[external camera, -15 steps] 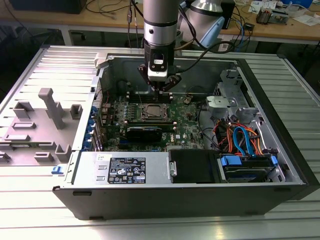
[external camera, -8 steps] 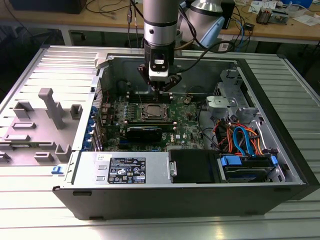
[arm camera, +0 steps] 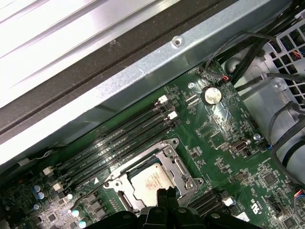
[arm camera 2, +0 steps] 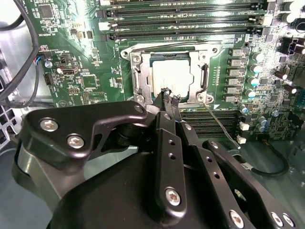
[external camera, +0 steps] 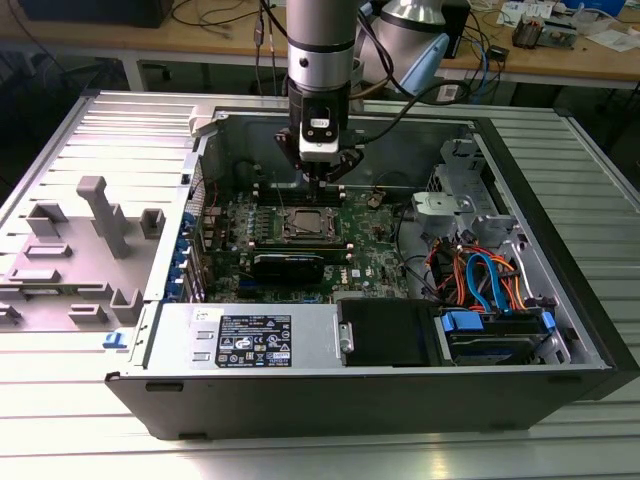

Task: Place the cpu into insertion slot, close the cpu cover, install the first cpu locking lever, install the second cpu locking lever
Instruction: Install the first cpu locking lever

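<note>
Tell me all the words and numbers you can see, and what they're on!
Nothing here is clear enough to quote.
Sticker on the metal box: rows of print and symbols, too small to read.
cpu: faint print on its face, too blurred to read.
Board: tiny white markings beside the parts, too small to read.

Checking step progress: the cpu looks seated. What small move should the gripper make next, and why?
Probably shift toward the locking lever and press it down: the cpu sits under the closed cpu cover, and the thin lever juts free beside the shut gripper.
</note>
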Robot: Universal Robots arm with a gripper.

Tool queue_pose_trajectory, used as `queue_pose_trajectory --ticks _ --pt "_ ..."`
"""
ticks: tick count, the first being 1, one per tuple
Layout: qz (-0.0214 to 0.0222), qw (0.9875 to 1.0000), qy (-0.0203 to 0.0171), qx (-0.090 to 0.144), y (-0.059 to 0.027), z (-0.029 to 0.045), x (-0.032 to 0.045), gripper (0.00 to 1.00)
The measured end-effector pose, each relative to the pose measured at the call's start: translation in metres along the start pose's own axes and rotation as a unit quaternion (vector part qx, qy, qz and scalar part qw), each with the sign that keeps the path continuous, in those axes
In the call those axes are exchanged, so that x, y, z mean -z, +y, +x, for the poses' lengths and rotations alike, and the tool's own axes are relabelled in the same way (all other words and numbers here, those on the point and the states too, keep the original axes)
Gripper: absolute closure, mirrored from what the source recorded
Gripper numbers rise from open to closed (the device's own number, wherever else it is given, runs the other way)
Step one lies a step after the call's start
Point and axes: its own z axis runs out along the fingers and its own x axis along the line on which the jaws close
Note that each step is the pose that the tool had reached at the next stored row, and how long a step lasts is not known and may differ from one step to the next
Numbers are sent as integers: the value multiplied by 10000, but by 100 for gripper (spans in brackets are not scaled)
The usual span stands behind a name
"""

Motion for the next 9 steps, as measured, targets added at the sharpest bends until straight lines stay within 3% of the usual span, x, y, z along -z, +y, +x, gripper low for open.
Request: queue_pose_trajectory --ticks 9 --pt "0 10000 -3 81 7 3 3 89"
